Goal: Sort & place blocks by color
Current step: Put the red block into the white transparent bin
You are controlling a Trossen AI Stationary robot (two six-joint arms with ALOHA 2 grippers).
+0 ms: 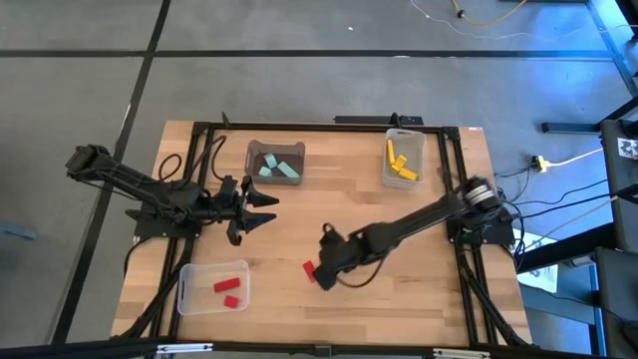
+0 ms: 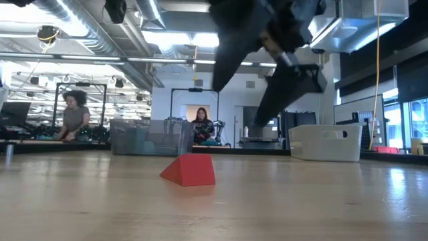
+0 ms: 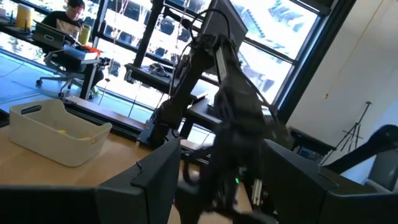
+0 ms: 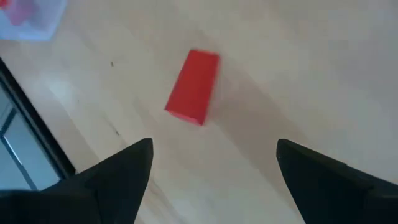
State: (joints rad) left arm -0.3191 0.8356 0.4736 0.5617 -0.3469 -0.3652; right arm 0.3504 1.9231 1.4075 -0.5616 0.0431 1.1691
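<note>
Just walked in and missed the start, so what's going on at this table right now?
The robot is sorting blocks by color. Its right gripper hangs open above a lone red block lying on the table. The left gripper waits open, holding nothing. Mint blocks sit in the dark bin, yellow blocks in the pale bin and two red blocks in the clear bin.

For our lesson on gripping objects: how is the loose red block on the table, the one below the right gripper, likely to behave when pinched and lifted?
The red block looks like a solid wedge-shaped piece with flat faces, so it probably stays stiff and won't roll. It lies flat on the wooden table, so tipping seems unlikely. It is small beside the open right gripper, so likely light; its smooth sides might slip or twist if pinched off-centre.
</note>
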